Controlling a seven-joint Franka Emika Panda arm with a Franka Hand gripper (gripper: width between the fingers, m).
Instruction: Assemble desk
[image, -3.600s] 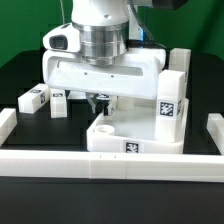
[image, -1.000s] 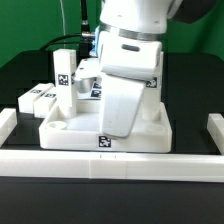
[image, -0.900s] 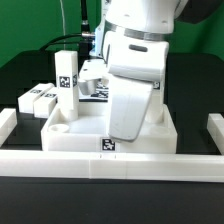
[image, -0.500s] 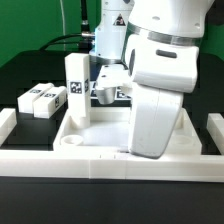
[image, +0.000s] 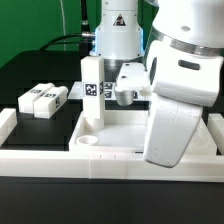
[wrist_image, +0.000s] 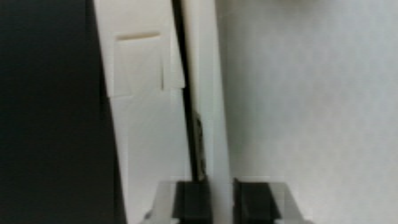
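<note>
The white desk top (image: 112, 150) lies flat against the front rail, with a round socket (image: 88, 141) at its near corner. One tag-marked leg (image: 92, 92) stands upright in its far corner on the exterior view's left. Two loose legs (image: 42, 99) lie on the black table further left. My arm's white hand (image: 170, 130) comes down over the desk top's right side and hides the fingertips there. In the wrist view my gripper (wrist_image: 226, 205) is shut on the desk top's raised rim (wrist_image: 217, 110), with a dark finger (wrist_image: 187, 205) on each side.
A long white rail (image: 100, 166) runs along the front, with rail ends at the exterior view's left (image: 6, 126) and right (image: 216, 132). The arm's base column (image: 118, 40) stands behind the desk top. A black tag (image: 108, 88) shows behind the upright leg.
The desk top, with its upright leg, has slid toward the exterior view's right along the front rail, held by my gripper. The arm moved right with it. The loose legs stayed put.
</note>
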